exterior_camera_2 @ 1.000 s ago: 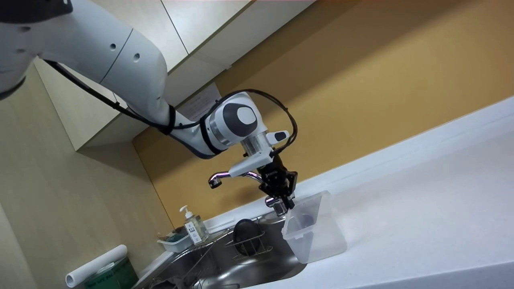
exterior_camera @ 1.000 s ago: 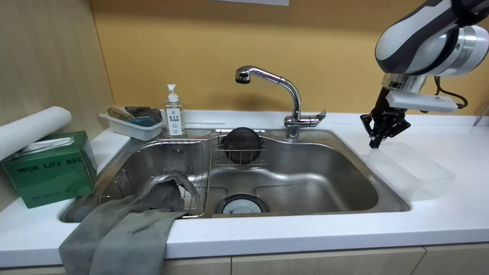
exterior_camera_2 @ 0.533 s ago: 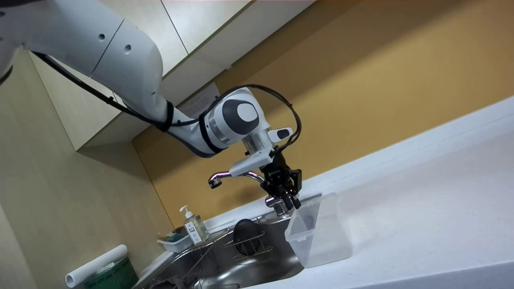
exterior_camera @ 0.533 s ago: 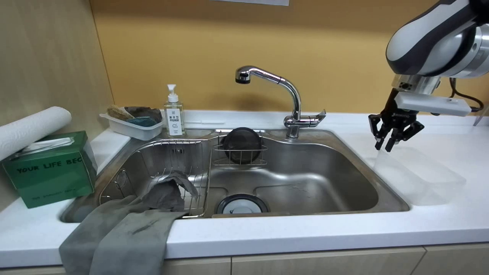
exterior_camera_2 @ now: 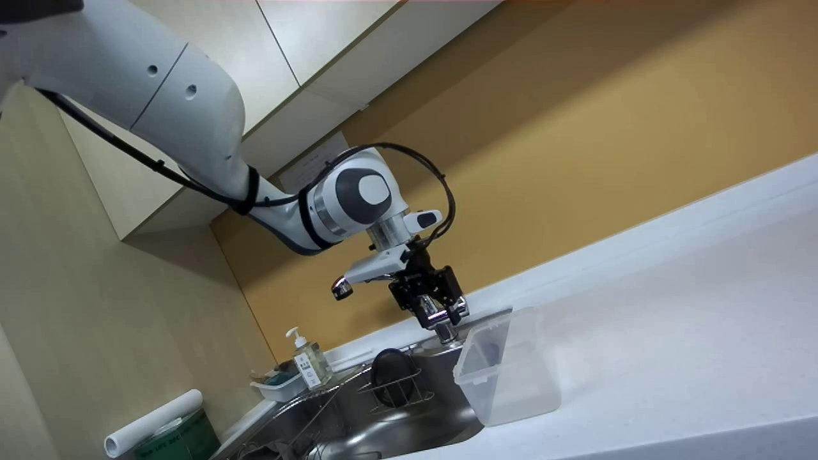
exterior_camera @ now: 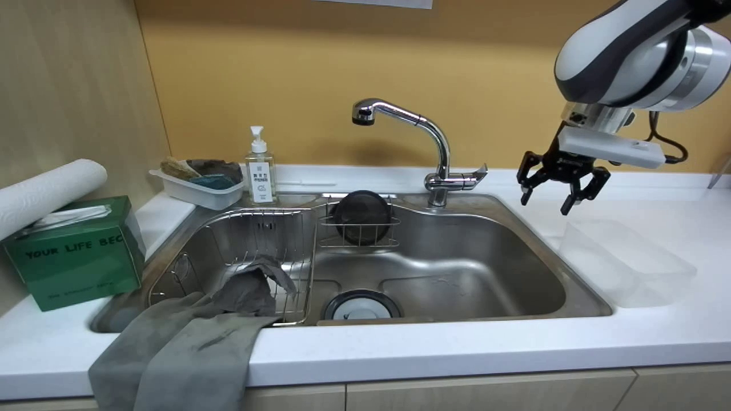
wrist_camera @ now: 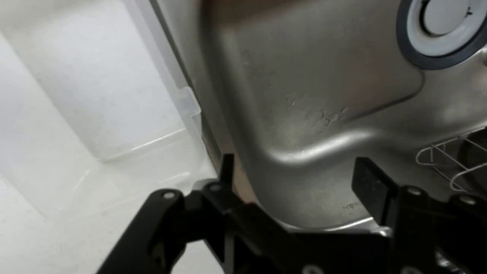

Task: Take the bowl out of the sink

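Observation:
The bowl [exterior_camera: 645, 282], a see-through plastic container, stands on the white counter beside the right rim of the sink [exterior_camera: 485, 234], outside the basin. Its near wall and rim also show in an exterior view [exterior_camera_2: 511, 390], and it fills the left of the wrist view, where the bowl [wrist_camera: 152, 167] has a small tab on its rim. My gripper [exterior_camera: 545, 204] hangs above the counter and the sink's edge, up and to the left of the bowl, apart from it. In the wrist view its jaws are wide apart, with only steel basin seen between the fingers [wrist_camera: 371, 182].
A chrome tap [exterior_camera: 440, 142] rises behind the basin, close to my gripper in an exterior view. A black strainer [exterior_camera: 362, 217] sits in a wire rack. Left are a soap bottle [exterior_camera: 261, 171], a pale tray [exterior_camera: 211, 197], a grey cloth [exterior_camera: 194, 359] and a green box [exterior_camera: 77, 257].
My jaws have gone from shut to wide apart. The bowl shifted slightly right, then stayed put. The arm moved right at first, then up and left, away from the bowl.

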`<state>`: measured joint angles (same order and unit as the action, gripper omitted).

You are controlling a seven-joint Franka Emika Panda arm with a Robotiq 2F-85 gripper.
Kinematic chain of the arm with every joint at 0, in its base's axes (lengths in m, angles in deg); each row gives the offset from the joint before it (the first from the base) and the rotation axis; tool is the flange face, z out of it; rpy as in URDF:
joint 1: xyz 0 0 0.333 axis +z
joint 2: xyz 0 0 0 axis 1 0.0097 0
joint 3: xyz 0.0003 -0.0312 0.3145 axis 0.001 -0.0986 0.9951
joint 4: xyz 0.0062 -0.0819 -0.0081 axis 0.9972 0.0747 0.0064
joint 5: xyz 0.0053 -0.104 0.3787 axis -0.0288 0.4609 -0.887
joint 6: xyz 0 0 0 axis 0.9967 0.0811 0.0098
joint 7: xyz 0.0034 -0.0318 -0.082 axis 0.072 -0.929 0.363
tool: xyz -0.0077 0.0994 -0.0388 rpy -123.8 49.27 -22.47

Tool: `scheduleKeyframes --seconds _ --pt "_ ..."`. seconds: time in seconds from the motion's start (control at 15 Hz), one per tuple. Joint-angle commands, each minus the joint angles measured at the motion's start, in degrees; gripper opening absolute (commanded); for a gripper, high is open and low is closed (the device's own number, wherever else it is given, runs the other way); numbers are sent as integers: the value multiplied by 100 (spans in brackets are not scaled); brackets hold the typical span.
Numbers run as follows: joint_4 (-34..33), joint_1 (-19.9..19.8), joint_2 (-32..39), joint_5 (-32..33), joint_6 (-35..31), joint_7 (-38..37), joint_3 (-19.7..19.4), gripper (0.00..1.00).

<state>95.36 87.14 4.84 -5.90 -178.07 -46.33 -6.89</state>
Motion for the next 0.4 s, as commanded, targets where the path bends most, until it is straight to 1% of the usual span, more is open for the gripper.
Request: scheduleKeyframes --seconds 0.0,0.13,0.2,0.27,0.33 --pt "101 272 -390 196 -70 -570 107 100" --pt "36 428 -453 414 35 -652 204 100" --pt "-46 488 -400 417 189 -515 294 100" --pt "-114 540 -325 338 309 -345 389 100" --pt "-204 575 -156 93 467 -1 519 100"
